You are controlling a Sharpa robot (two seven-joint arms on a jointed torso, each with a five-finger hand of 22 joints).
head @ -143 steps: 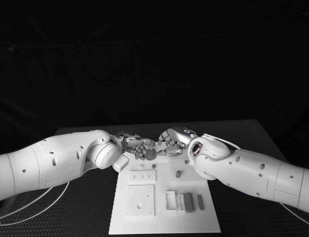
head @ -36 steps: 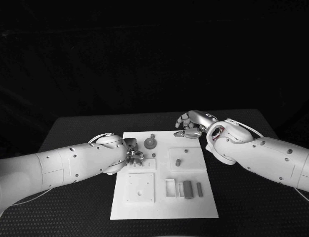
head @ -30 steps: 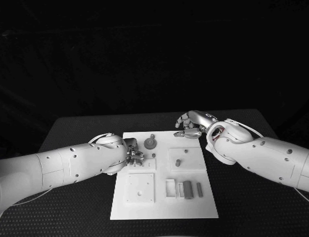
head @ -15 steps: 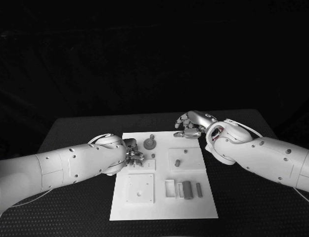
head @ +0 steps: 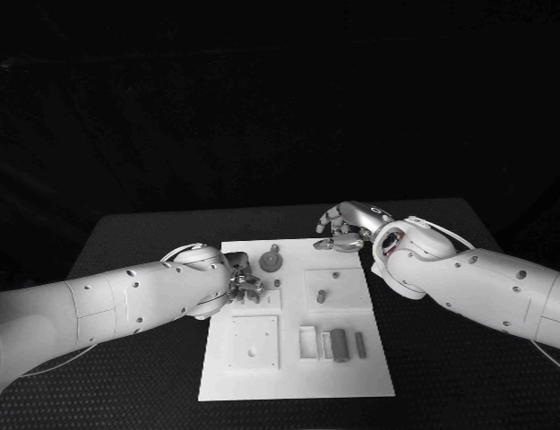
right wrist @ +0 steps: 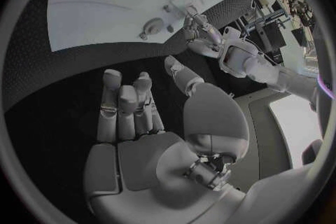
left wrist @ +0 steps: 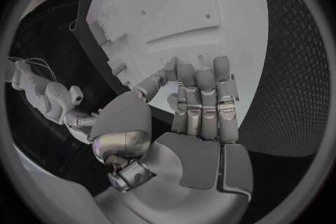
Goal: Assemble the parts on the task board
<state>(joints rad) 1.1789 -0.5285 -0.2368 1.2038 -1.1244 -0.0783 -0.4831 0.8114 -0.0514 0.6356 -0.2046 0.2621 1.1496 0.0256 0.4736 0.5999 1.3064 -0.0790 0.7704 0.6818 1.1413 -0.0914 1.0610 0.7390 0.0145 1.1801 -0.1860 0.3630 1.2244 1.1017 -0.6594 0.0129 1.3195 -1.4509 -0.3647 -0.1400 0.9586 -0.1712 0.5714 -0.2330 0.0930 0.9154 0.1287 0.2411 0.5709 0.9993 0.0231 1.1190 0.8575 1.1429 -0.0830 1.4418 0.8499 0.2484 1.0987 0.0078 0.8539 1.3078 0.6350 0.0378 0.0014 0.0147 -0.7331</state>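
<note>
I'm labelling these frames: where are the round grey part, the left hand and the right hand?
round grey part (head: 271,261): head view, middle of its disc.
left hand (left wrist: 199,109): left wrist view, middle of the fingers.
right hand (right wrist: 126,115): right wrist view, base of the fingers.

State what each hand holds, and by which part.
Left hand: fingers straight over the white task board, holding nothing. Right hand: open, empty.
</note>
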